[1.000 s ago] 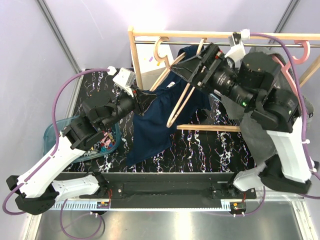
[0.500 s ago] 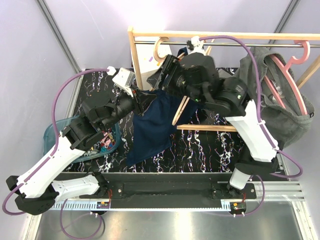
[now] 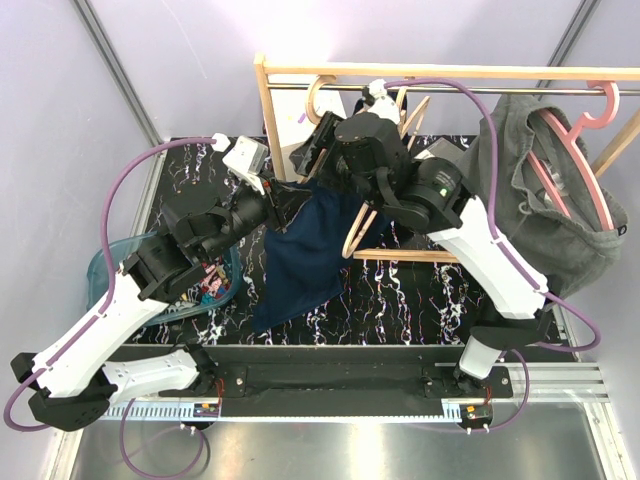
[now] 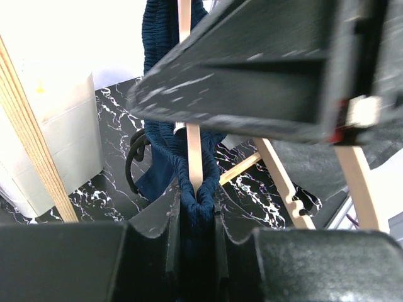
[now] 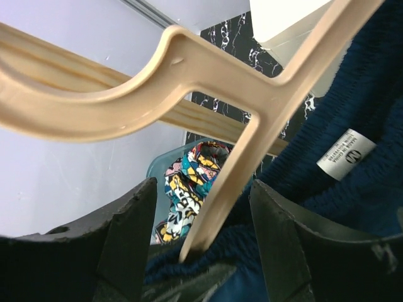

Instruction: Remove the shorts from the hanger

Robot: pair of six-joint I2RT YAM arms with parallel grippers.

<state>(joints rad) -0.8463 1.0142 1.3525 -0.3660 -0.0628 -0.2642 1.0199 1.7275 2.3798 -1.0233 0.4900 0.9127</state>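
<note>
The navy blue shorts hang from a wooden hanger on the rack. My left gripper is shut on their waistband, beside the hanger's arm. My right gripper is open, with a fork of the hanger between its fingers, just above the navy waistband. The dark grey shorts hang on a pink hanger at the right. The cartoon-print shorts lie in a teal basket and also show in the right wrist view.
The wooden rack has an upright post and a top rail. The teal basket sits at the left under my left arm. A white box stands behind the post. An empty wooden hanger hook hangs on the rail.
My right arm has swung from the right side to the left, over the navy shorts' hanger, uncovering the grey shorts. My left arm has held still on the waistband.
</note>
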